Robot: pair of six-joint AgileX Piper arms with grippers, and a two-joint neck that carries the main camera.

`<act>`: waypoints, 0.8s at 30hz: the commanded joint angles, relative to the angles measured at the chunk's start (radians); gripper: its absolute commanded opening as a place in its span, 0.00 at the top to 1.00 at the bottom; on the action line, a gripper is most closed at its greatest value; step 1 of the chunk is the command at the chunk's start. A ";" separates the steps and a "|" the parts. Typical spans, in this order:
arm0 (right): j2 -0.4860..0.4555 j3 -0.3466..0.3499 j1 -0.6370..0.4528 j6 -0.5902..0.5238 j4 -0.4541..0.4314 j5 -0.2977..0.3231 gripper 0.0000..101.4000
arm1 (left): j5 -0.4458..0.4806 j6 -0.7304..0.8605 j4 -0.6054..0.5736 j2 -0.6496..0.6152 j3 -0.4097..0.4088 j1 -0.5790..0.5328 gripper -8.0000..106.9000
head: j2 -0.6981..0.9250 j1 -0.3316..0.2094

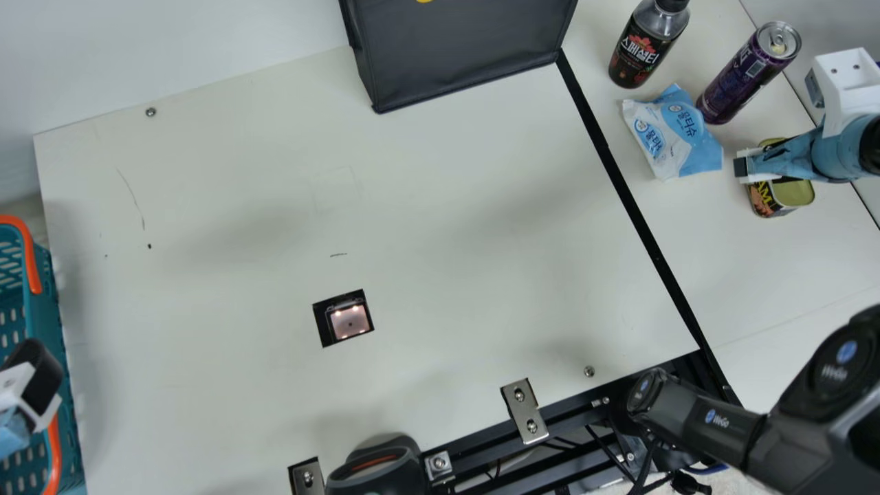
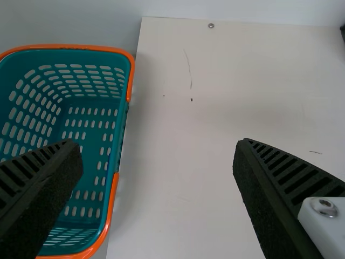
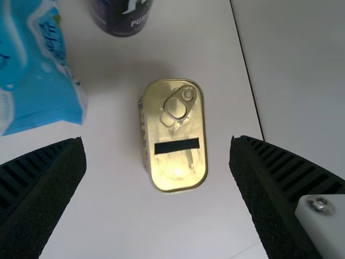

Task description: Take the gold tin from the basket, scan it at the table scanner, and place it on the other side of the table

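In the main view, my right gripper [image 1: 744,167] is above the gold tin [image 1: 792,194], which lies on the table beyond the black strip. The right wrist view has the gold tin [image 3: 177,166] with its ring-pull lid facing up, between the wide-apart fingers of my right gripper [image 3: 158,149] and touching neither. My left gripper [image 1: 33,381] is over the teal basket [image 1: 49,289] at the main view's left edge. In the left wrist view, my left gripper [image 2: 158,151] stands open and holds nothing; the visible interior of the basket [image 2: 86,127] contains no tin. The table scanner [image 1: 349,320] is lit.
A blue-white tissue pack [image 1: 677,134], a dark bottle [image 1: 646,45] and a purple can [image 1: 748,72] stand or lie near the tin. A black bag [image 1: 460,48] is at the back. A handheld scanner [image 1: 378,467] sits at the front edge.
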 commanded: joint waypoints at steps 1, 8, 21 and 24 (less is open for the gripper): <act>-0.073 0.006 0.023 0.072 -0.020 0.022 0.06 | 0.000 0.000 0.000 0.000 0.000 0.000 0.15 | -0.002 -0.029; -0.236 0.024 0.136 0.262 -0.079 0.116 0.06 | 0.000 0.000 0.000 0.000 0.000 0.000 0.15 | -0.002 -0.029; -0.411 0.001 0.358 0.476 -0.144 0.259 0.06 | 0.032 0.047 -0.038 -0.016 -0.052 0.030 0.15 | 0.068 -0.029; -0.438 -0.017 0.411 0.488 -0.135 0.278 0.06 | 0.065 0.094 -0.076 -0.032 -0.105 0.059 0.15 | 0.138 -0.029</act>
